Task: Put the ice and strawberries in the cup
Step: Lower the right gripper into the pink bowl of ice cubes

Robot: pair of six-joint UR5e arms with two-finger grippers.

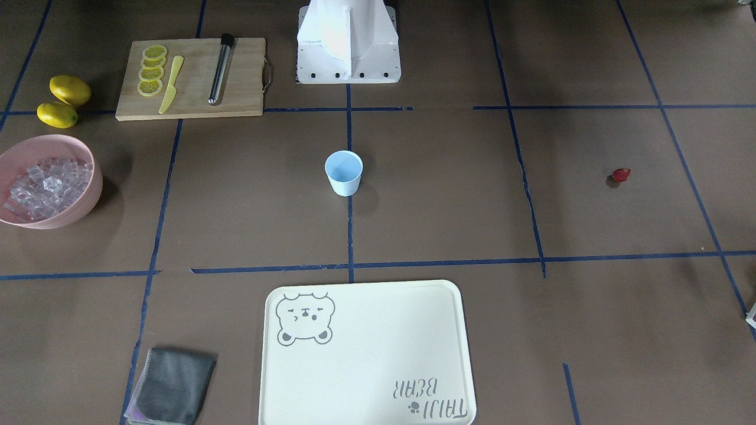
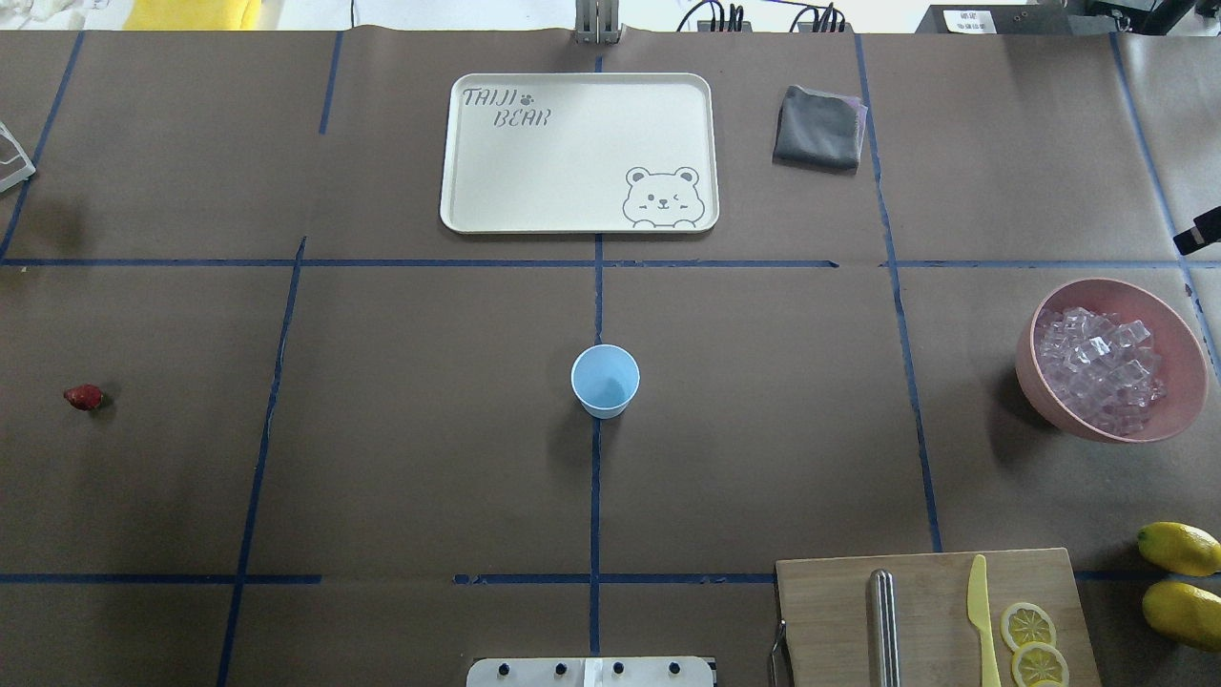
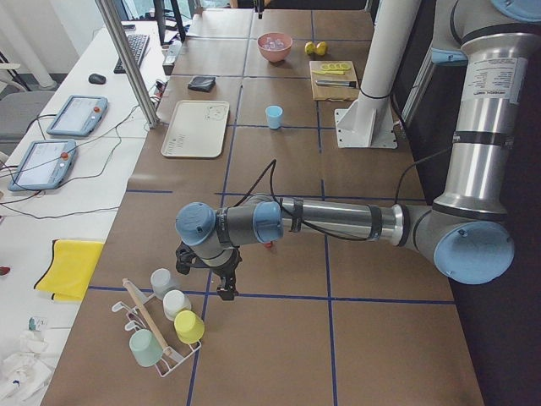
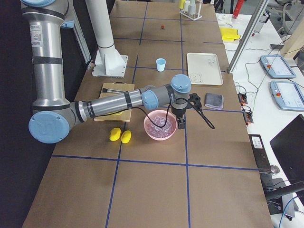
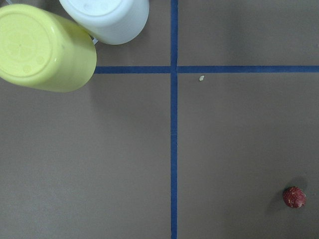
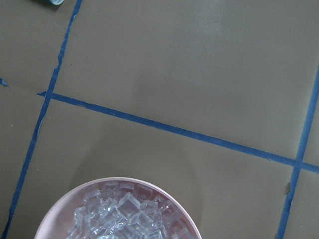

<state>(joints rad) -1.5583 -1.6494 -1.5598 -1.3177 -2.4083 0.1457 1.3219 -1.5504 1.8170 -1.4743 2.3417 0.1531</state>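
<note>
The pale blue cup [image 2: 605, 380] stands upright and empty at the table's centre, also in the front view [image 1: 343, 172]. The red strawberry [image 2: 83, 397] lies alone far to the robot's left and shows in the left wrist view [image 5: 294, 197]. The clear ice cubes [image 2: 1097, 367] fill a pink bowl [image 2: 1040, 396] at the far right, also in the right wrist view [image 6: 124, 214]. My left gripper [image 3: 207, 282] hangs near the strawberry. My right gripper [image 4: 181, 124] hangs over the bowl's rim. Both are open.
A cream bear tray [image 2: 477, 191] and a grey cloth [image 2: 818, 127] lie at the operators' side. A cutting board [image 2: 830, 620] bears lemon slices, a yellow knife and a metal rod, with two lemons [image 2: 1181, 547] beside it. A rack of upturned cups [image 3: 165, 326] stands by the left gripper.
</note>
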